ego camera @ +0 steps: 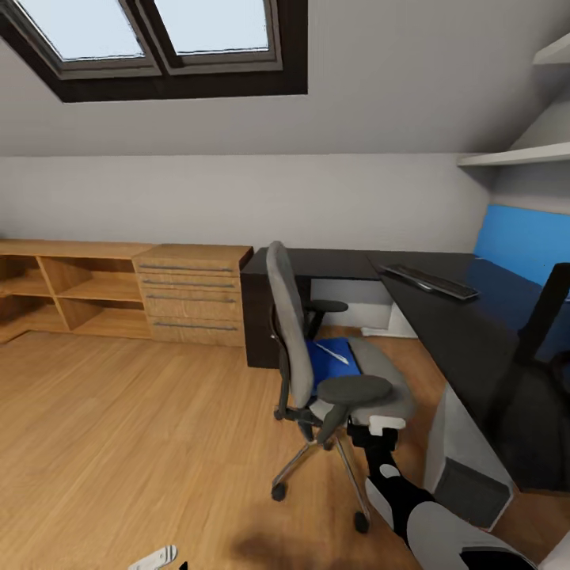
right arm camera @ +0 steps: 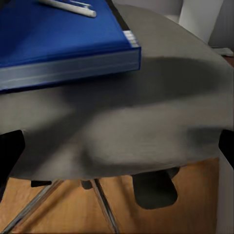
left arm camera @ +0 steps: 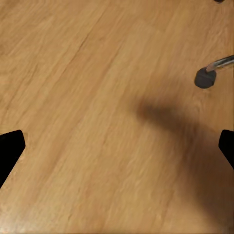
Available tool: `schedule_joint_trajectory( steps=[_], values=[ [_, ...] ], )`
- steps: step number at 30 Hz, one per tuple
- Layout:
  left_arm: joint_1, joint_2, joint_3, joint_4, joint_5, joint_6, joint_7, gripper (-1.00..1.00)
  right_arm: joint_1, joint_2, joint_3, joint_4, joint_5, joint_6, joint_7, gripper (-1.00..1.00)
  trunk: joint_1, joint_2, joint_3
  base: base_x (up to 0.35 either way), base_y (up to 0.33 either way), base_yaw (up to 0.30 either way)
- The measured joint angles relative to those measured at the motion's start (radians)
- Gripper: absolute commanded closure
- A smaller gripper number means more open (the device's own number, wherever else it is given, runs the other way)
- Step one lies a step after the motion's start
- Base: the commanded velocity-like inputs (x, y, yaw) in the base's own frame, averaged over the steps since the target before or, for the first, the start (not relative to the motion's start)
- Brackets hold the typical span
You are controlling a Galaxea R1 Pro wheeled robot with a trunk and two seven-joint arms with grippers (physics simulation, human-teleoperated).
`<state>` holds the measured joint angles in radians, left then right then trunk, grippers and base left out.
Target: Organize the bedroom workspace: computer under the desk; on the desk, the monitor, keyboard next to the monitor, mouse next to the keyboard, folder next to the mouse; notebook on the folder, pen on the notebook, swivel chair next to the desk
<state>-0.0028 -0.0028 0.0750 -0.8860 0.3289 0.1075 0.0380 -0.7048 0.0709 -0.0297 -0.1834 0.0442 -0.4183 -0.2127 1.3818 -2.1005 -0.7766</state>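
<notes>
- Blue folder (ego camera: 331,362) lies flat on the seat of the swivel chair (ego camera: 294,340) in the head view, toward the seat's rear, with a pale pen (ego camera: 332,352) resting on top of it. The chair stands just beside the desk (ego camera: 443,317), inside the corner of its L.
- A keyboard (ego camera: 431,281) lies on the desk top near the back edge; a dark monitor (ego camera: 546,317) stands at the right end.
- The right gripper (ego camera: 378,431) sits at the seat's front edge, by the armrest.
- Left wrist view: bare wooden floor (left arm camera: 87,97), one chair castor (left arm camera: 205,78), and the left gripper (left arm camera: 117,146) with fingertips spread wide, holding nothing.
- Right wrist view: the right gripper (right arm camera: 117,146) has its fingers wide apart and empty, facing the grey seat cushion, the folder (right arm camera: 58,44) lying beyond with its thick front edge toward it and the pen (right arm camera: 68,7) on its cover.
- Judgement on handling: the folder looks stiff, light and smooth-covered. Best hold is across its exposed front edge, pinching cover and underside. The loose pen may roll off if the folder tilts.
</notes>
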Motion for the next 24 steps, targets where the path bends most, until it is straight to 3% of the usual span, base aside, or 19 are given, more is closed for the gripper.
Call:
schedule_joint_trajectory(
  steps=[4,16,24],
  values=[
    [0.000,0.000,0.000,0.001,0.000,-0.008,-0.001,-1.00,0.000,0.001,0.005,0.000,0.003,0.001,0.002,-1.00,0.000,0.000,0.000,-0.016,0.185,0.258],
    [0.000,-0.001,0.000,0.001,0.000,-0.009,-0.001,-1.00,0.000,0.001,0.003,0.000,0.002,0.000,0.001,-1.00,0.000,0.000,0.000,-0.001,0.010,0.254],
    [0.000,-0.001,0.000,0.001,0.000,-0.011,-0.001,-1.00,0.000,0.001,0.005,0.000,0.003,0.001,0.002,-1.00,0.000,0.000,0.000,0.000,0.000,0.023]
  ],
)
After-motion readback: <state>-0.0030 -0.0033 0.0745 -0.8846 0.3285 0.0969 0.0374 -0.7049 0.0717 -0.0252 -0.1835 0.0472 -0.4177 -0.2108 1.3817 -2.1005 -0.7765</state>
